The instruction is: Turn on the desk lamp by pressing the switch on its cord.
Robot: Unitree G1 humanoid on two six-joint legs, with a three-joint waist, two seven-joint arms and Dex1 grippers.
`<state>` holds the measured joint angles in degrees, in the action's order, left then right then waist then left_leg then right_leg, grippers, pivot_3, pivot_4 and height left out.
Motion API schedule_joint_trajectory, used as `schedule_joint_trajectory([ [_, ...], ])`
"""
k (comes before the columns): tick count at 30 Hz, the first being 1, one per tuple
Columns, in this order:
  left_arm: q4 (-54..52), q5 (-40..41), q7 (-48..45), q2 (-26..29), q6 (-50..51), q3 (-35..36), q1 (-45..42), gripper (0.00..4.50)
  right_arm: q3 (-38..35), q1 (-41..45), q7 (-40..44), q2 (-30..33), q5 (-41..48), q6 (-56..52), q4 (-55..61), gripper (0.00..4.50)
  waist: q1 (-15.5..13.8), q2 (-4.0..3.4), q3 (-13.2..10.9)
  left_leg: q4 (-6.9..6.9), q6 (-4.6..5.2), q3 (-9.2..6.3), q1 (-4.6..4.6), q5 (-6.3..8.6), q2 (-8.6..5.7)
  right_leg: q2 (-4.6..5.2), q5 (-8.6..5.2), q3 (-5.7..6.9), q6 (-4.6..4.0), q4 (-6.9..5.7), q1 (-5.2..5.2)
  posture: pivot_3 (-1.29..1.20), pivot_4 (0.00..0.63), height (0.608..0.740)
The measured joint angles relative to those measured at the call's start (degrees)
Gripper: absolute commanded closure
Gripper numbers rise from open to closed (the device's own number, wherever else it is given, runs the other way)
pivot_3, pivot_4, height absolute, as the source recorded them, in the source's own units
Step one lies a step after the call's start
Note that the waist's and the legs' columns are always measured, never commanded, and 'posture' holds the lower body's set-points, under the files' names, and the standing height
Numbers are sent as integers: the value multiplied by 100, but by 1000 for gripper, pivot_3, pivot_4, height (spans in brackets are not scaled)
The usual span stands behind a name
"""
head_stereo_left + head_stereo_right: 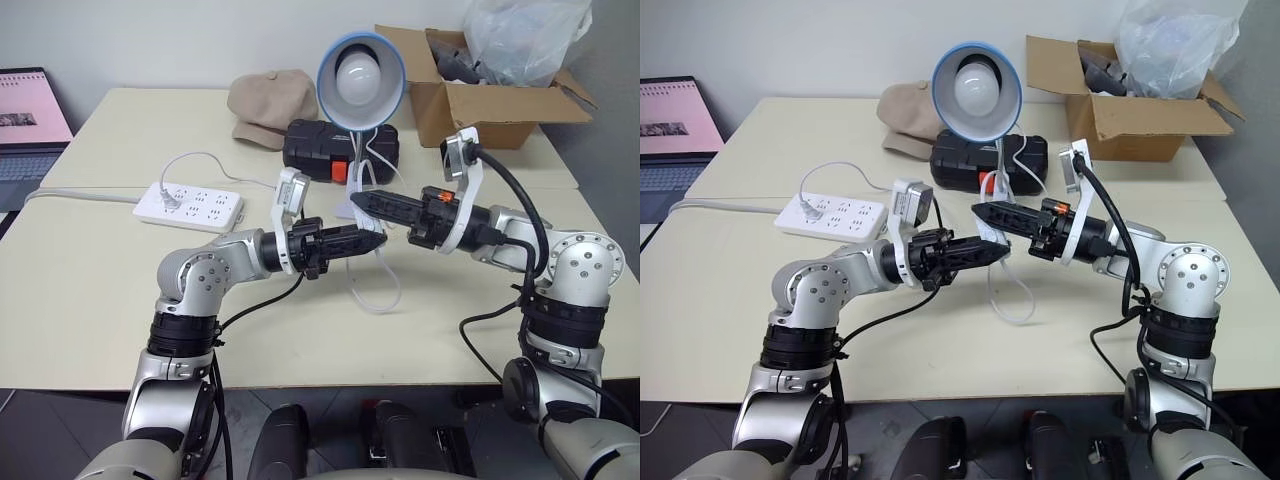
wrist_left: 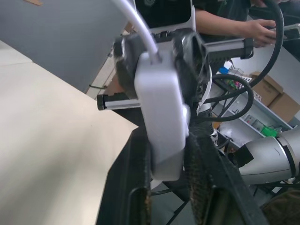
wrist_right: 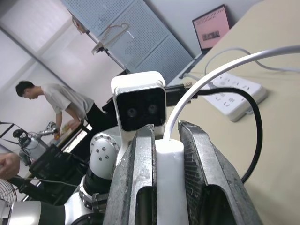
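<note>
The desk lamp point(image 1: 360, 78), with a light-blue dome shade and a white bulb, stands at the middle back of the table and faces me. Its thin white cord point(image 1: 385, 295) hangs in a loop down to the tabletop below my two grippers. They meet tip to tip above the table in front of the lamp. My left gripper point(image 1: 372, 241) is shut on the switch point(image 2: 161, 117), a white oblong block, with the cord leaving its far end. My right gripper point(image 1: 365, 204) comes from the other side and is shut on the same switch point(image 3: 169, 187).
A white power strip point(image 1: 190, 205) lies left of the grippers on the beige table point(image 1: 100, 290). A tan hat point(image 1: 270, 105) and a black case point(image 1: 320, 150) sit behind. An open cardboard box point(image 1: 500, 100) stands back right, a laptop point(image 1: 30, 120) far left. A person point(image 3: 51, 101) stands nearby.
</note>
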<state>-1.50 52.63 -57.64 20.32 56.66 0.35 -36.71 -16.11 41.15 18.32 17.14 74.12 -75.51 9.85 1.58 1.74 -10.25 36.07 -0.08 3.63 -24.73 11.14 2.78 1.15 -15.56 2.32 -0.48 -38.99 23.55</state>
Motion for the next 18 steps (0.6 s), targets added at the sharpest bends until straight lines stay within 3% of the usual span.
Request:
schedule_joint_trajectory([
  [14, 31, -34, -15, -30, -103, 5, 1, 4082, 171, -30, -59, 128, 136, 239, -2, 4100, 0, 0, 0, 0, 0, 0, 0, 0, 0, 0, 0, 0, 0, 0, 0, 0, 150, 740],
  [15, 31, -53, -34, -31, -107, 5, 1, 3382, 173, -34, -66, 128, 142, 241, -2, 4100, 0, 0, 0, 0, 0, 1, 0, 0, 0, 0, 0, 0, 0, 0, 0, 0, 150, 740],
  [18, 40, -118, -23, -23, -114, 3, 1, 2872, 224, -80, -89, 169, 149, 256, -2, 4100, -1, 0, 0, 0, 0, 0, 0, 0, 0, 0, 0, 0, 0, 1, 0, 0, 150, 740],
])
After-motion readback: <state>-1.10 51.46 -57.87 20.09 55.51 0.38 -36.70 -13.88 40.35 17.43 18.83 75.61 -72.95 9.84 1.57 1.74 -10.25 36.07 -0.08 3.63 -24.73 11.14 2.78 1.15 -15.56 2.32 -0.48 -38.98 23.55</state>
